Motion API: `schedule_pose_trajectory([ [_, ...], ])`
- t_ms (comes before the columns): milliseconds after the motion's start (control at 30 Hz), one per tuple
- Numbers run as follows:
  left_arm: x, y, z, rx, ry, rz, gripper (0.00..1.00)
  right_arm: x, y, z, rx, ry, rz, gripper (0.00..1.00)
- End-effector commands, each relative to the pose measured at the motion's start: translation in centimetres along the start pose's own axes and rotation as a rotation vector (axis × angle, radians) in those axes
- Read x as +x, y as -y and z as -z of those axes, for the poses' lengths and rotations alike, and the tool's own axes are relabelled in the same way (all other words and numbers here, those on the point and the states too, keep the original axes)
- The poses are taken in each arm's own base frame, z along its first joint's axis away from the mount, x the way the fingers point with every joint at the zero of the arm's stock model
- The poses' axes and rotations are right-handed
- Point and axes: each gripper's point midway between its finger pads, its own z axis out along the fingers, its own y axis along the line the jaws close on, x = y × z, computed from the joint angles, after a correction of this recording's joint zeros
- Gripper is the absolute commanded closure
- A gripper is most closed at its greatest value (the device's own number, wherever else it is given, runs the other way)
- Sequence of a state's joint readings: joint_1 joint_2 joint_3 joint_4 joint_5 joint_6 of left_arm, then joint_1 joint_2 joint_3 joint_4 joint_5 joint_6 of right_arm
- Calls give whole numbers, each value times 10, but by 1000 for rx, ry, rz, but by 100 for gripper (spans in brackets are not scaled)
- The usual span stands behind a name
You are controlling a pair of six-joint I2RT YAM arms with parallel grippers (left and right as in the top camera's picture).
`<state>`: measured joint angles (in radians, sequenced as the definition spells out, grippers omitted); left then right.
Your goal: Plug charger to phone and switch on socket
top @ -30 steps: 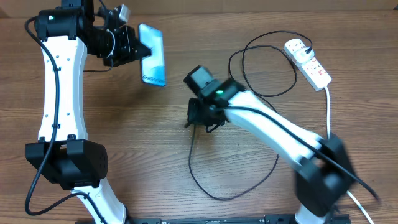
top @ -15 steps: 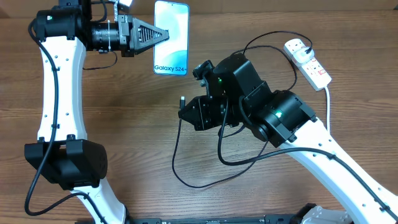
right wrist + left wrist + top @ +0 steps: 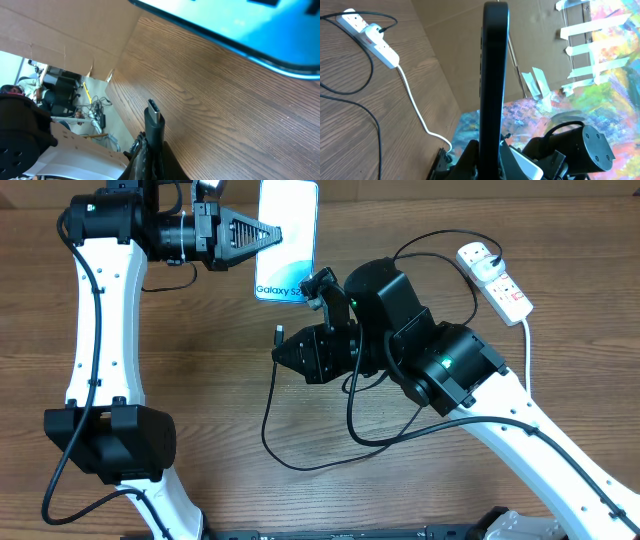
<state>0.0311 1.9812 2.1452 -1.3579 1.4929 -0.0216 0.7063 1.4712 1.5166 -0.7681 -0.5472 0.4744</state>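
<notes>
Your left gripper [image 3: 272, 236] is clamped on the slick, rigid phone [image 3: 292, 220]; the right gripper [image 3: 286, 350] pinches the floppy charger [image 3: 154, 119] by its stiff tip.

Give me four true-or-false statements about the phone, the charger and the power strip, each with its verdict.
1. The left gripper is shut on the phone. True.
2. The charger connector is seated in the phone. False: it is clear of the phone, clamped in the right gripper.
3. The white plug adapter sits in the power strip. True.
4. The phone's screen is dark. False: it is lit blue and shows Galaxy lettering.
</notes>
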Motion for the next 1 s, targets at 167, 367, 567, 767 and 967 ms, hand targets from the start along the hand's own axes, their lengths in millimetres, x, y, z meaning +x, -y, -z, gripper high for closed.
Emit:
schedule_pose_trajectory([
  [167,3,20,-2,81,-7,-41,96,-20,10,13,-27,45,-32,96],
  [367,5,20,-6,85,-18,-48,96,-21,8,10,-51,33,-53,96],
  [567,5,19,-7,76,-19,-53,96,-18,-7,11,-134,4,-37,96],
  [767,5,19,-7,76,-19,-56,96,-20,-5,11,-122,14,-46,96],
  [967,5,19,-7,76,-19,-55,96,-26,1,12,-100,43,-46,96],
])
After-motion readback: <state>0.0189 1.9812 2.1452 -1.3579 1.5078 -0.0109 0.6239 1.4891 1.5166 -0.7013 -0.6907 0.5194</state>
